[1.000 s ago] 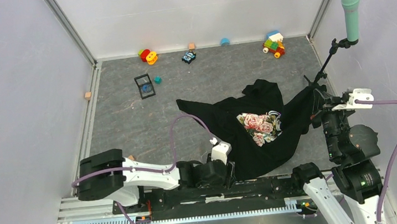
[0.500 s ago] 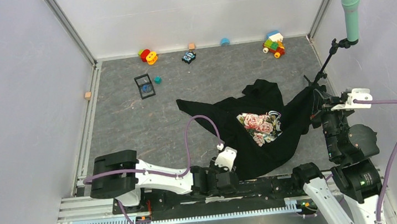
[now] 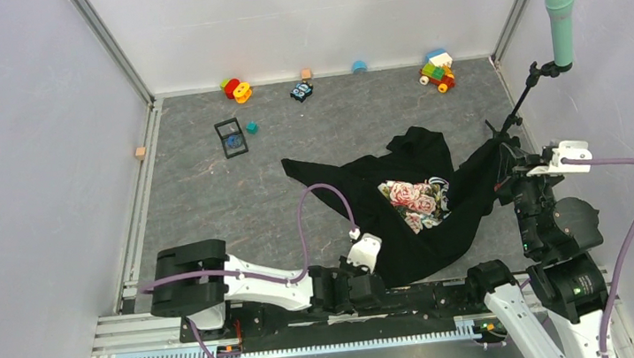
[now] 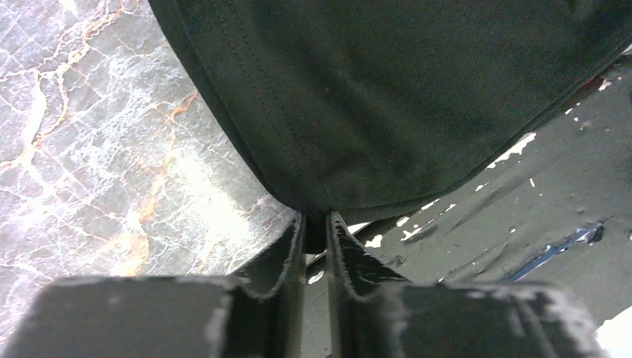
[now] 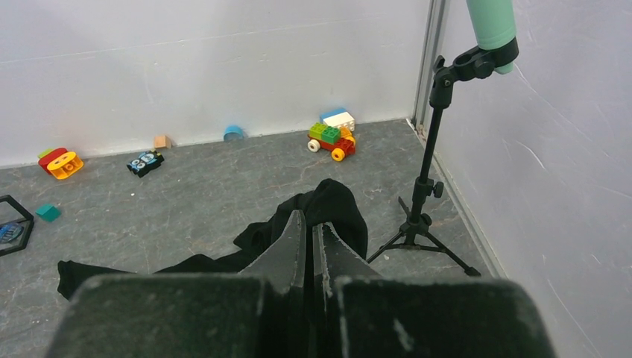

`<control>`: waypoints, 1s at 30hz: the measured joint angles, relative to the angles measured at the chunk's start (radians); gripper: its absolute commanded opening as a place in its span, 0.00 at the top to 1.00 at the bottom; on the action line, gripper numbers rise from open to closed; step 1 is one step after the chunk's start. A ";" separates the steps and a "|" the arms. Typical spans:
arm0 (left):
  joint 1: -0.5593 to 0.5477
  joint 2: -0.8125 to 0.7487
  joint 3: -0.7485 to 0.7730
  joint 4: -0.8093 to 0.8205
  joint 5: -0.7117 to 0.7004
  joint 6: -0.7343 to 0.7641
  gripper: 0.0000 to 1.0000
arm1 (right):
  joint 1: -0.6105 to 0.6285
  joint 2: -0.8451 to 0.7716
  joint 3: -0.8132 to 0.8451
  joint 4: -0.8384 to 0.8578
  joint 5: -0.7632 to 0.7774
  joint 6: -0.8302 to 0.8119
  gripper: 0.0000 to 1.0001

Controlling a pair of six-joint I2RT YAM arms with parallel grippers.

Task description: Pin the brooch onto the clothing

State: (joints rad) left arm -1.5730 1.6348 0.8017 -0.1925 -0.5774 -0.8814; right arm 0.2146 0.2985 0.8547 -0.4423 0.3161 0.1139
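The clothing (image 3: 359,192), a black T-shirt with a rose print (image 3: 416,202), lies crumpled right of the table's middle. My left gripper (image 3: 381,281) is low at the near edge. In the left wrist view its jaws (image 4: 317,224) are pinched on the near hem of the clothing (image 4: 387,89). The right gripper (image 3: 506,166) is shut on the shirt's right edge and holds it off the table. Black cloth (image 5: 335,205) shows past its tips (image 5: 308,224). The brooch (image 3: 232,140), a small blue disc, rests inside a black square frame case (image 3: 229,125) at the back left, also visible as a blue brooch (image 5: 9,232) in the right wrist view.
A teal cube (image 3: 252,128) sits beside the case. Toys line the back wall: a red-yellow piece (image 3: 236,89), a small car (image 3: 301,91), a brick vehicle (image 3: 436,71). A teal microphone (image 3: 560,9) on a tripod stand (image 5: 421,216) is close to the right gripper. White walls enclose the table.
My left arm dipped a little at the shirt's hem, and its jaws narrowed onto the cloth. The right arm and the shirt's raised edge stayed put.
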 measured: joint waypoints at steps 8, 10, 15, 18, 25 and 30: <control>0.022 -0.031 -0.015 0.000 0.009 -0.004 0.98 | 0.000 0.004 -0.029 0.011 0.017 -0.001 1.00; 0.070 -0.083 -0.029 -0.010 0.037 0.010 0.98 | 0.000 0.012 -0.063 0.026 0.023 0.010 1.00; 0.310 -0.245 -0.028 -0.018 0.145 0.097 0.98 | 0.000 0.151 -0.127 0.052 -0.001 0.038 1.00; 0.483 -0.336 0.013 -0.061 0.215 0.177 0.98 | 0.000 0.312 -0.123 0.079 -0.020 0.047 1.00; 0.822 -0.402 0.400 -0.240 0.344 0.377 0.98 | 0.001 0.603 0.177 0.051 -0.011 0.036 1.00; 0.945 -0.393 0.800 -0.346 0.363 0.491 0.98 | 0.002 0.705 0.594 0.087 -0.001 -0.008 1.00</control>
State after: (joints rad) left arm -0.6281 1.2419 1.6012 -0.5385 -0.2142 -0.3908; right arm 0.2161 1.0031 1.4483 -0.3557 0.3153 0.1062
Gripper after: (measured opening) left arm 0.043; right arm 0.018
